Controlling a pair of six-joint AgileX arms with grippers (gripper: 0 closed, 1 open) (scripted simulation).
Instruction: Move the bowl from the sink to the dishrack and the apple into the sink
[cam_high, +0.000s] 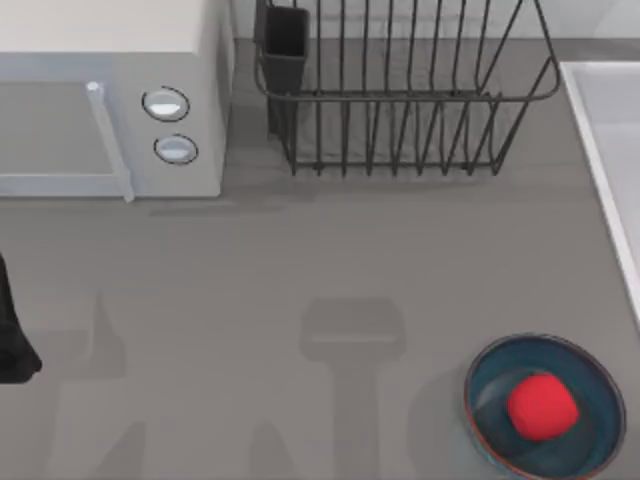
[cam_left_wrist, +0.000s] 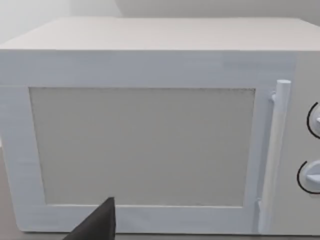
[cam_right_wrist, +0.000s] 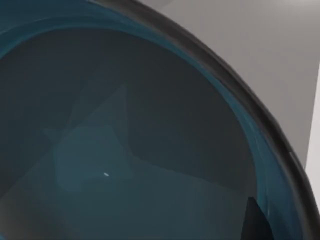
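Oddly, the apple (cam_high: 541, 406) sits in a dark-blue dish (cam_high: 590, 372) at the tabletop's near right corner, beside the sink (cam_high: 610, 150) along the right edge. Right tool hangs at the rim of another, empty blue dish, left tool (cam_high: 12, 340) at the left edge; either's grip I cannot tell. Dishrack (cam_high: 400, 90) stands at the far edge.

1. Microwave (cam_high: 110, 95): white, box-shaped, at the far left of the desk. A vertical bar handle (cam_high: 110, 140) runs along the right edge of its door, with two round dials (cam_high: 166, 104) stacked to the right of the handle.
2. Blue dish (cam_high: 590, 440): dark blue, shallow, with a reddish-brown rim, at the near right of the desk.
3. Desk (cam_high: 250, 300): plain grey surface, bare across its middle, carrying soft shadows near its centre.
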